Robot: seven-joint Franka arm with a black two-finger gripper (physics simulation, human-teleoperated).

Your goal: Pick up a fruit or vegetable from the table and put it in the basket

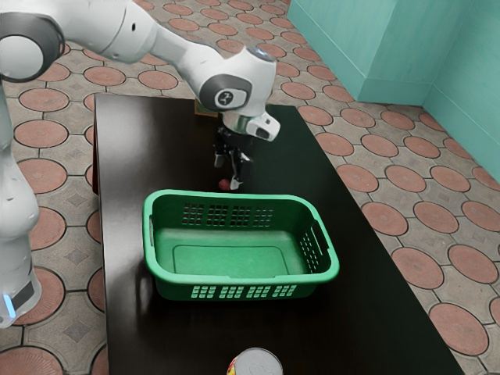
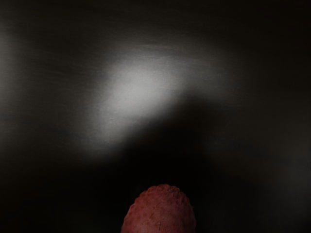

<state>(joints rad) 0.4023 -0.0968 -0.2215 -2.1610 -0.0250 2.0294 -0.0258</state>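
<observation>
The gripper (image 1: 227, 174) points down with its fingers well apart, holding nothing, likely so the bumpy red fruit (image 1: 224, 185) can fit between them. The fruit is by the fingertips, low over the surface (image 1: 156, 148), near the green basket (image 1: 242, 279).

Basket (image 1: 158, 250) bright green, slotted in grid-like blocks. Table (image 1: 129, 172) near-black, pale sheen. Fruit (image 2: 161, 211) dull red, pebbled skin. Arm (image 1: 101, 30) white with dark grey bands, small blue strip low down; gripper (image 1: 226, 173) black. Floor (image 1: 76, 266): brick-red rounds set in grey-beige, repeating. Walls (image 1: 340, 47) teal. Can (image 1: 258, 363) silver-grey on top, touches of red and yellow at its side.
</observation>
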